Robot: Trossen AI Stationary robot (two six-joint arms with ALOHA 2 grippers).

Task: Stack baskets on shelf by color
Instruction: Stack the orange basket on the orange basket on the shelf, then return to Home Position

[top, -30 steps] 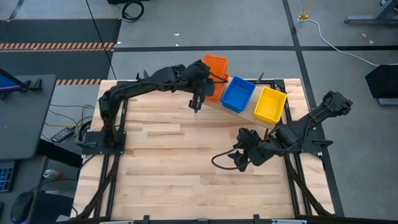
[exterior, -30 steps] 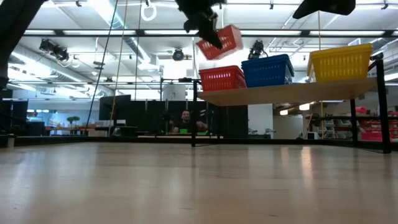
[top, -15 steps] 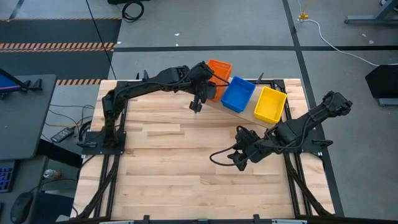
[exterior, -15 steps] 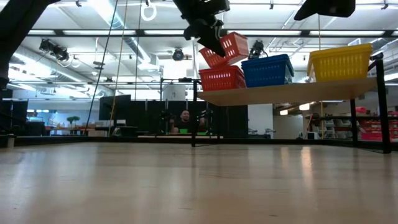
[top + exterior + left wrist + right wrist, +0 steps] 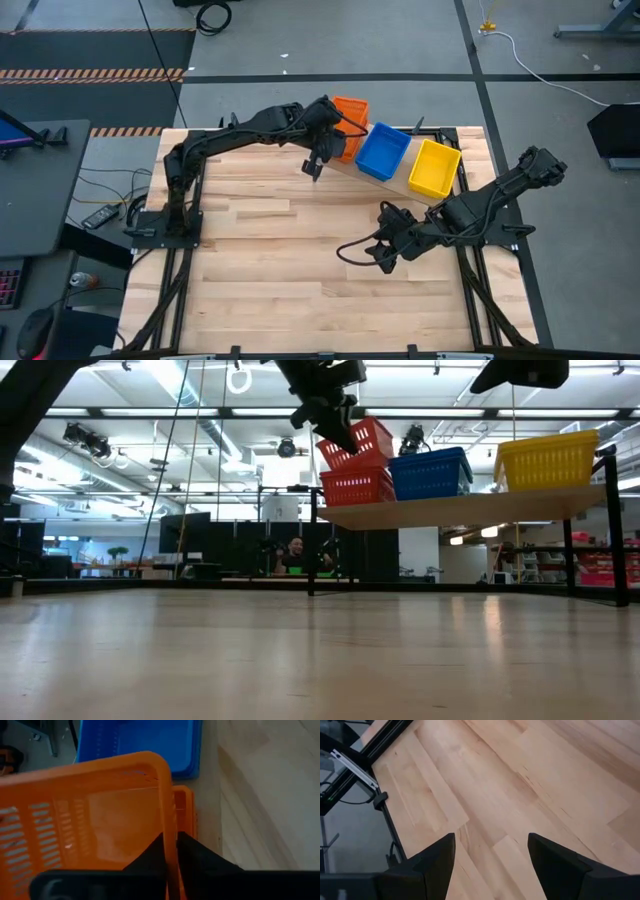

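My left gripper (image 5: 333,124) is shut on an orange basket (image 5: 360,440) and holds it tilted just above the orange stack (image 5: 357,487) at the left end of the shelf (image 5: 470,510). Whether the basket's low corner touches the stack, I cannot tell. The blue baskets (image 5: 384,152) sit nested in the shelf's middle, and the yellow baskets (image 5: 434,168) sit on its right end. My right gripper (image 5: 385,250) hangs open over the tabletop, near of the shelf, with nothing between its fingers (image 5: 435,862). My left gripper pinches one side wall of the orange basket at its rim (image 5: 168,827), one finger (image 5: 150,862) inside the basket and one finger (image 5: 197,860) outside. The basket is lifted and tilted, with its gripped side lower and its far side raised above the stack.
The slatted wooden tabletop (image 5: 260,260) lies bare between the two arms. Black frame rails (image 5: 380,745) run along the table's sides. A cable loop (image 5: 352,250) trails from the right gripper. A person sits far behind the table (image 5: 295,555).
My left gripper has lowered the orange basket a little, to just over the orange stack. The basket has stayed tilted in the shut fingers.
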